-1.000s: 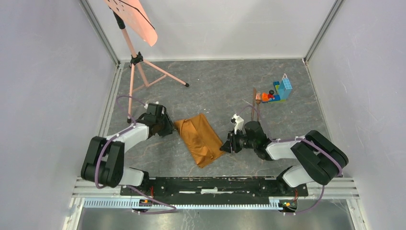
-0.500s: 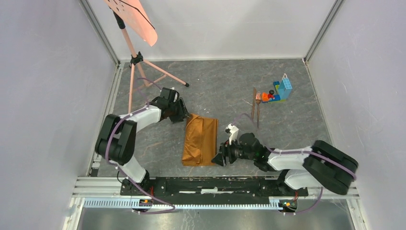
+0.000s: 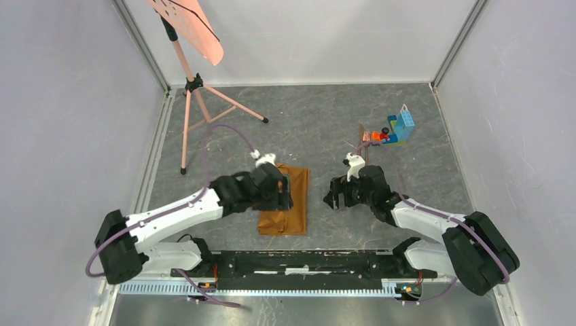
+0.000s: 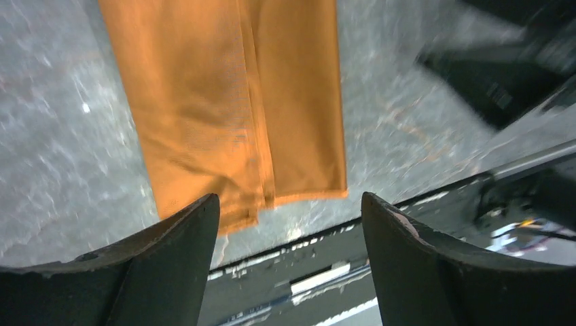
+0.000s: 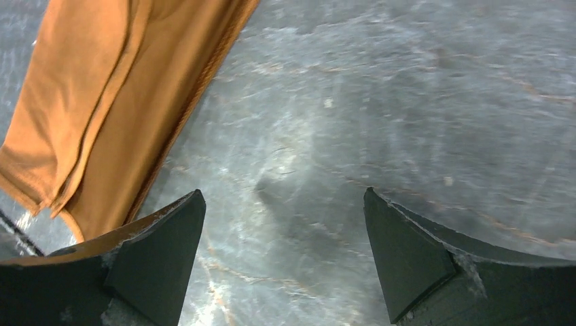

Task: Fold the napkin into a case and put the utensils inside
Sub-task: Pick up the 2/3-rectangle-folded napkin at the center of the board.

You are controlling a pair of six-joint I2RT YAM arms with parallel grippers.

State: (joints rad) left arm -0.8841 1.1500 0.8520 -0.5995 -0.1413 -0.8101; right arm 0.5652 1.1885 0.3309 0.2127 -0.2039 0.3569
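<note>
Top external view, contents listed.

1. Napkin (image 3: pixel 297 204): orange-brown, shiny, folded into a long narrow strip with lengthwise layers. It is laid flat on the grey marbled desk (image 3: pixel 319 122), a little toward 6 o'clock from the centre, its long axis run from 12 to 6 o'clock.
2. Utensils (image 3: pixel 365 139): slim, reddish-brown, laid on the desk at 2 o'clock from the napkin and well apart from it, just beside the toy bricks (image 3: pixel 397 129). They are partly hidden by the right wrist, so fork and knife cannot be told apart.
3. Left pincer (image 3: pixel 282 192): placed over the napkin's 10 o'clock part. In the left wrist view its jaws are seen spread wide with nothing gripped; the napkin's hem is framed in the gap. There is no contact with the cloth.
4. Right pincer (image 3: pixel 338 197): placed at 3 o'clock of the napkin, near it but apart. In the right wrist view its jaws are seen spread wide over bare desk, nothing gripped, the napkin lying at 10 o'clock.
5. Stand (image 3: pixel 197 102): a tripod at 11 o'clock, by which a salmon sheet (image 3: pixel 193 27) is carried.
</note>
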